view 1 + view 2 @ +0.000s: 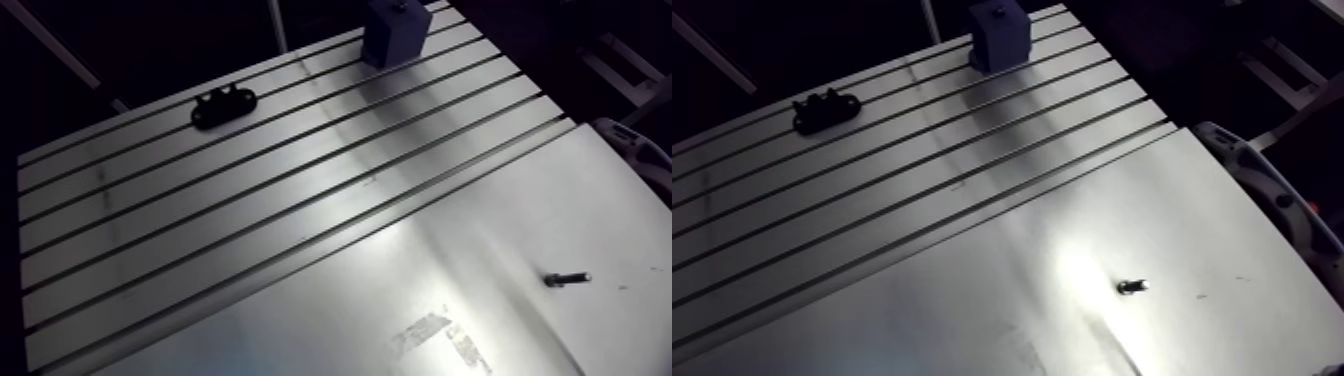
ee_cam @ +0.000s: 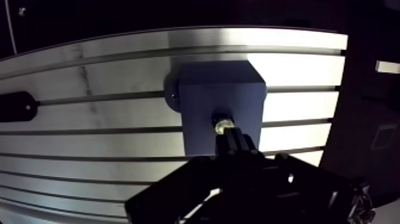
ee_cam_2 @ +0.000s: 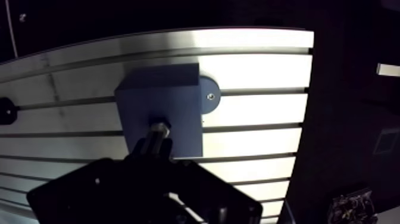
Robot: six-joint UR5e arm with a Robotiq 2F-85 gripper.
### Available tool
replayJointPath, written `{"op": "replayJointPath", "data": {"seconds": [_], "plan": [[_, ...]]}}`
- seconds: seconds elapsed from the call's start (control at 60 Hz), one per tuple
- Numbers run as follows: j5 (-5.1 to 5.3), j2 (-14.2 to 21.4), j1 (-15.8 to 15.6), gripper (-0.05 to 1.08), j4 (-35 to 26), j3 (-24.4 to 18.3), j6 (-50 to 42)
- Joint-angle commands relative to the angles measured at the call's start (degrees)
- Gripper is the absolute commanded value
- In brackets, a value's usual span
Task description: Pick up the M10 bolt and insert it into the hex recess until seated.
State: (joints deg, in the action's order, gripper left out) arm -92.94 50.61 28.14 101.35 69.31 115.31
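Observation:
A blue-grey block [image 2: 202, 101] stands on the slotted table near its far edge, with a dark recess in its top face. In the wrist view my gripper [image 2: 229, 136] hangs right over the block, fingers close together and shut on a small shiny bolt [image 2: 223, 125] whose end sits at the recess. How deep it sits cannot be told. The arm view shows the same block [image 1: 395, 35], but not the gripper. Another bolt [image 1: 567, 278] lies on its side on the smooth plate, far from the block.
A black bracket [image 1: 223, 105] lies on the slotted table [image 1: 200, 200] left of the block. A round disc with a screw [image 3: 208, 95] juts from under the block. A white rounded part [image 1: 1272, 190] sits at the plate's right edge.

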Motion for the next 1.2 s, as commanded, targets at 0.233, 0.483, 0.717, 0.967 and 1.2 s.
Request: {"op": "replayJointPath", "data": {"seconds": [0.233, 0.483, 0.717, 0.967, 1.2], "plan": [[0.0, 0.0, -0.1, 1.08, 0.1, 0.6, 0.1], [0.0, 0.0, 0.0, 1.08, 1.1, 1.1, 1.5], [0.09, 0.0, 0.0, 1.08, 2.7, 2.2, 1.9], [0.09, 0.0, -0.1, 1.08, 2.9, 2.6, 1.9], [0.0, 0.0, 0.0, 1.08, 2.9, 2.7, 2.9]]}}
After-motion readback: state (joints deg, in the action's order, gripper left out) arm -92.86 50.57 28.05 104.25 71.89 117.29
